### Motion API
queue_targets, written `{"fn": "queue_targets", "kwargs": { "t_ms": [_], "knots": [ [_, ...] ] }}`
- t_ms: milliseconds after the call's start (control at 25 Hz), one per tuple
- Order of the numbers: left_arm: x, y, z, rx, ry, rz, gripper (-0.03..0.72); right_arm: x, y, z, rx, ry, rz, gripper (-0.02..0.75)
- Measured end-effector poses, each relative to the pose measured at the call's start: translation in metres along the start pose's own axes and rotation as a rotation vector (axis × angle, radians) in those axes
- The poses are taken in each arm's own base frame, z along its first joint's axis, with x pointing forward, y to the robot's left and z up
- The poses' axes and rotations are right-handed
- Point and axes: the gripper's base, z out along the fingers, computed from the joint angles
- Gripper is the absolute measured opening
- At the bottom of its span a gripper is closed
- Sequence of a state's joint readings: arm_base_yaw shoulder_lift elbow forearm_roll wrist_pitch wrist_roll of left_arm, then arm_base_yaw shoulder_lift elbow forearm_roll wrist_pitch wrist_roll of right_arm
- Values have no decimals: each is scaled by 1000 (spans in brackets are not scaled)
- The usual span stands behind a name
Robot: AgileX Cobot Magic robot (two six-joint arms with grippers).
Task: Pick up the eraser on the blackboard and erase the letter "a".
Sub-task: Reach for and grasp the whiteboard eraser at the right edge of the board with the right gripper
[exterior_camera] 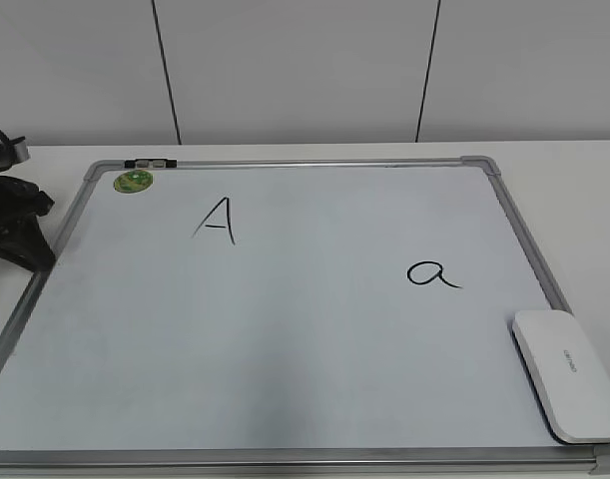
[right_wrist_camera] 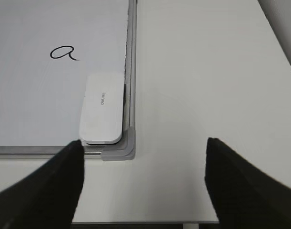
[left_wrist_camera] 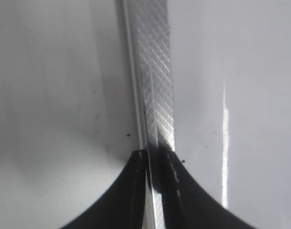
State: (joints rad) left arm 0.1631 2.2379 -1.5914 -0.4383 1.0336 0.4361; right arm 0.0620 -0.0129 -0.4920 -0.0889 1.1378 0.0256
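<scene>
The blackboard (exterior_camera: 285,339) lies flat on the table. The letter "a" (exterior_camera: 431,273) is on its right half. The eraser (exterior_camera: 569,374) lies flat on the board's front right corner, just to the front and right of the "a". My left gripper (exterior_camera: 23,239) is at the board's left edge. In the left wrist view it (left_wrist_camera: 157,153) is shut, right over the silver frame (left_wrist_camera: 155,71). My right gripper (right_wrist_camera: 143,148) is open and empty over bare table, right of the board's corner. The right wrist view shows the eraser (right_wrist_camera: 103,107) and the "a" (right_wrist_camera: 63,52) ahead to the left.
A capital "A" (exterior_camera: 217,220) is written on the board's left half. A round green sticker (exterior_camera: 133,181) sits at its far left corner. The white table (right_wrist_camera: 197,86) extends to the right of the board. A panelled wall stands behind.
</scene>
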Motion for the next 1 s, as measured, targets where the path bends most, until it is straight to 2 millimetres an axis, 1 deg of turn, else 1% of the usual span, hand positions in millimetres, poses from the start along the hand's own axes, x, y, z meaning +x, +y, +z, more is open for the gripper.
{"fn": "queue_targets", "kwargs": {
  "t_ms": [80, 160, 200, 240, 320, 480, 560, 680, 840, 1000],
  "knots": [
    [0, 0, 0, 0, 0, 0, 59, -9, 2, 1, -19, 35, 6, 587],
    [0, 0, 0, 0, 0, 0, 59, -21, 3, 6, -29, 110, 5, 587],
    [0, 0, 0, -2, 1, 1, 59, -32, 3, 11, -30, 174, -8, 587],
    [0, 0, 0, -2, 1, 1, 59, -38, 3, 14, -31, 215, -18, 587],
    [0, 0, 0, -3, 1, 2, 59, -57, 4, 28, -40, 318, -40, 586],
    [0, 0, 0, -3, 2, 2, 59, -79, 8, 49, -56, 334, -49, 587],
    [0, 0, 0, -2, 4, 2, 59, -84, 9, 58, -63, 329, -48, 587],
    [0, 0, 0, -2, 4, 2, 59, -88, 12, 74, -76, 368, -43, 587],
    [0, 0, 0, -2, 4, 2, 59, -88, 19, 100, -125, 488, -31, 587],
    [0, 0, 0, -2, 4, 2, 59, -85, 26, 132, -164, 633, -15, 587]
  ]
}}
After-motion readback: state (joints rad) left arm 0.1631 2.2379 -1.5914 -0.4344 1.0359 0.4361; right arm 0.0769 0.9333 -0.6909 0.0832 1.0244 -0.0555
